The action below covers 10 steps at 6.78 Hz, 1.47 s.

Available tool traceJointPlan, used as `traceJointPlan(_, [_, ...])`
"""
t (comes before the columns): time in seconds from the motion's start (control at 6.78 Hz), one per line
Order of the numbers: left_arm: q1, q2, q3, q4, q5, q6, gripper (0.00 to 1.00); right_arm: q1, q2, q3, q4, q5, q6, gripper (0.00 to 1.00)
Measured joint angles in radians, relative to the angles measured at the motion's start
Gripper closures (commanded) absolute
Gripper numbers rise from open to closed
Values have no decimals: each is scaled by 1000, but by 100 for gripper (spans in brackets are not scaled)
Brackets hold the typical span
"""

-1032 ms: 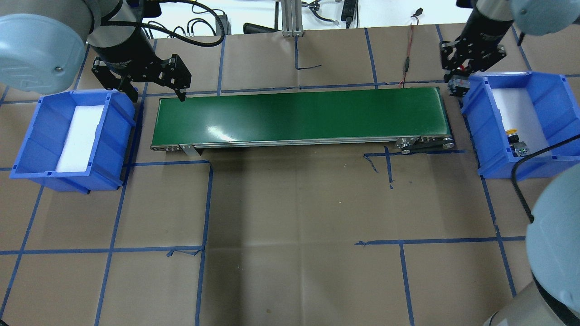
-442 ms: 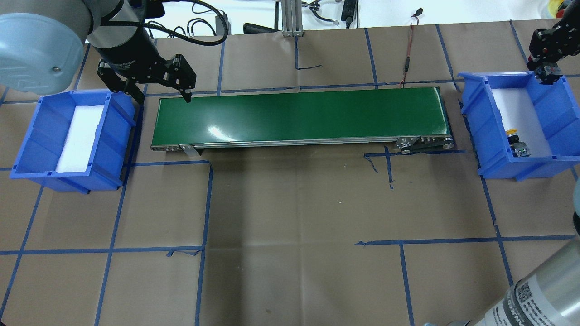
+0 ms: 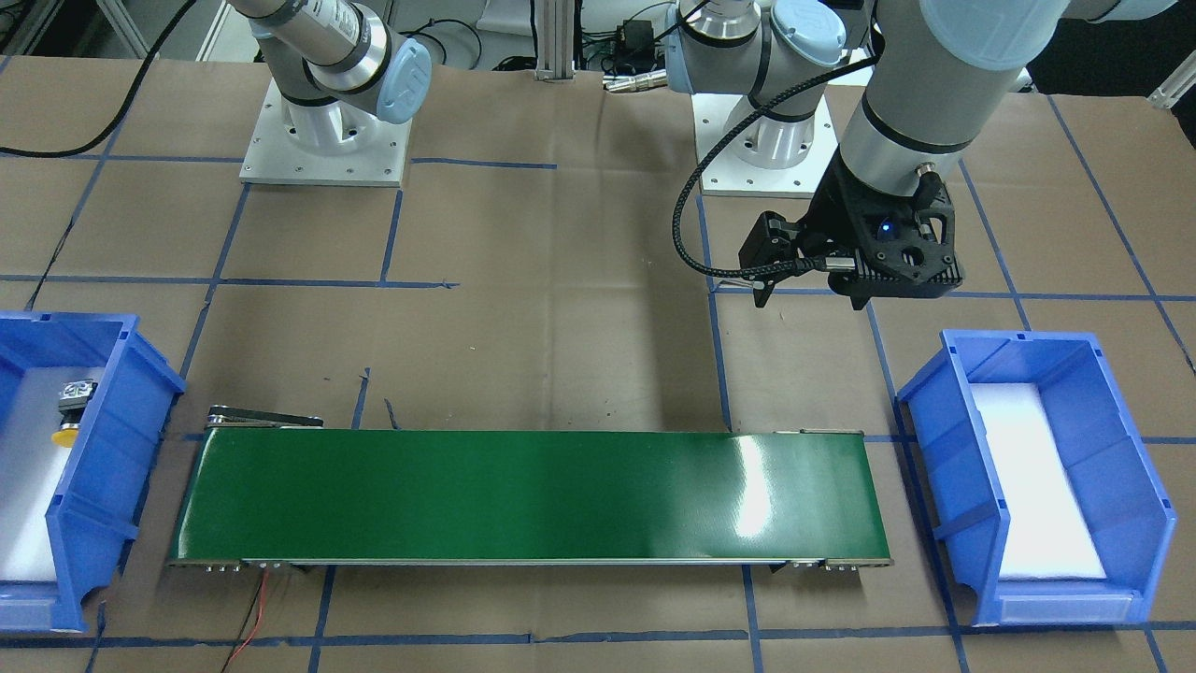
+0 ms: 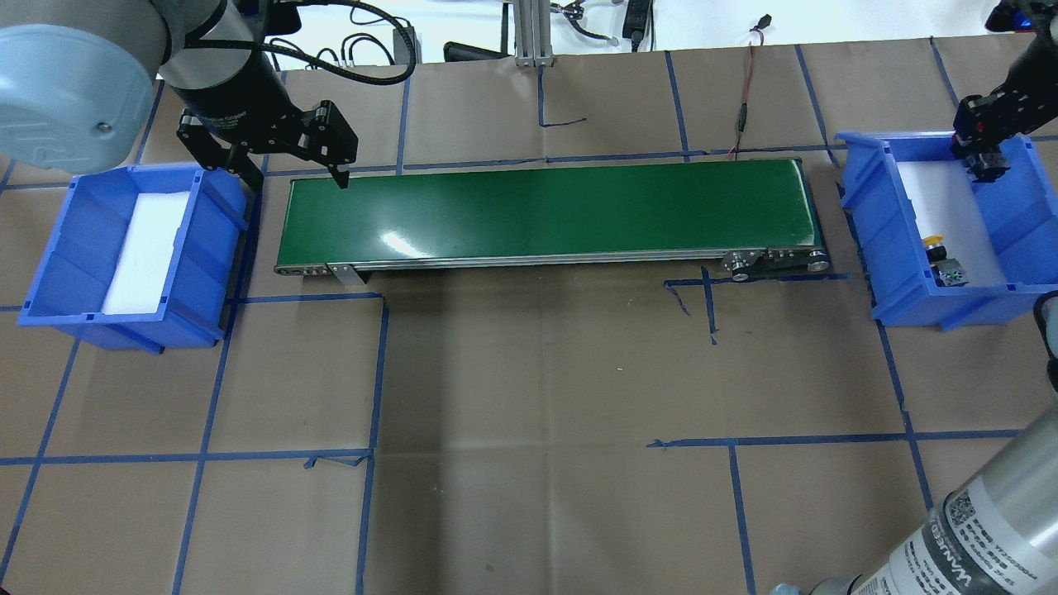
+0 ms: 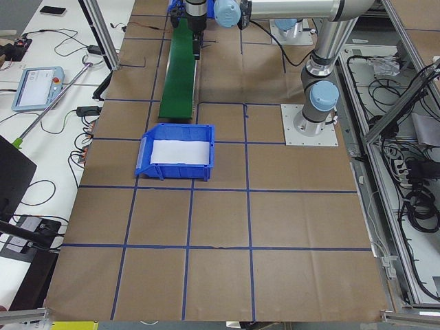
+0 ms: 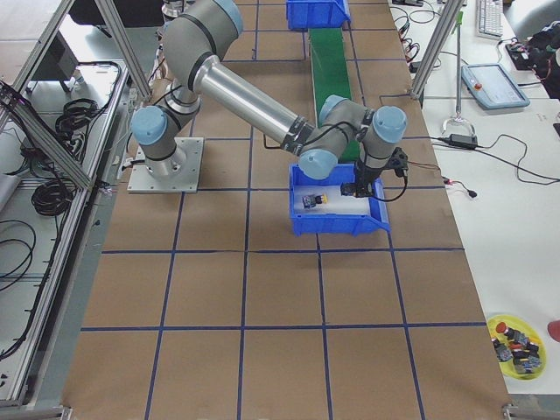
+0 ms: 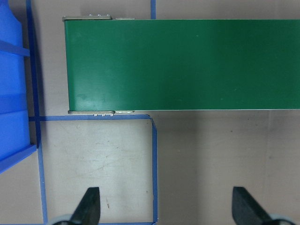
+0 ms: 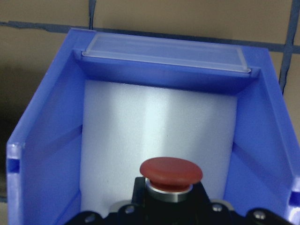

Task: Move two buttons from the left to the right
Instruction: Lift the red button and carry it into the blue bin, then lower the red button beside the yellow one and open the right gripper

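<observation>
The right hand is gripping the red button over the right bin — the yellow button is lying inside; the left hand is hovering open.

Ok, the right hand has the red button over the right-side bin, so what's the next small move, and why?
Probably lower a little and open. The right hand grips the red button above the white foam of the right bin, apart from the yellow button already lying in it, so a short drop should land it safely inside.
</observation>
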Motion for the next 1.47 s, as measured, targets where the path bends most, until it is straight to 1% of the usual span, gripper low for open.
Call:
traceJointPlan(0.15, [0, 0, 0, -4, -1, 0, 0, 1, 11, 40, -61, 0, -1, 97])
traceJointPlan(0.29, [0, 1, 0, -9, -1, 0, 0, 2, 30, 61, -99, 0, -1, 96])
traceJointPlan(0.59, [0, 2, 0, -13, -1, 0, 0, 10, 72, 70, -162, 0, 6, 96])
traceJointPlan(0.74, [0, 2, -1, -14, -1, 0, 0, 16, 87, 70, -175, -1, 11, 96])
traceJointPlan(0.88, [0, 2, -1, -14, 0, 0, 0, 22, 94, 70, -179, -4, 14, 92])
traceJointPlan(1.03, [0, 2, -1, -14, 0, 0, 0, 25, 96, 72, -173, -8, 15, 66])
traceJointPlan(1.18, [0, 2, -2, -14, 0, 0, 0, 28, 96, 73, -152, -25, 14, 2])
traceJointPlan(1.47, [0, 2, -2, -12, -2, 0, 0, 33, 91, 72, -114, -70, 14, 1])
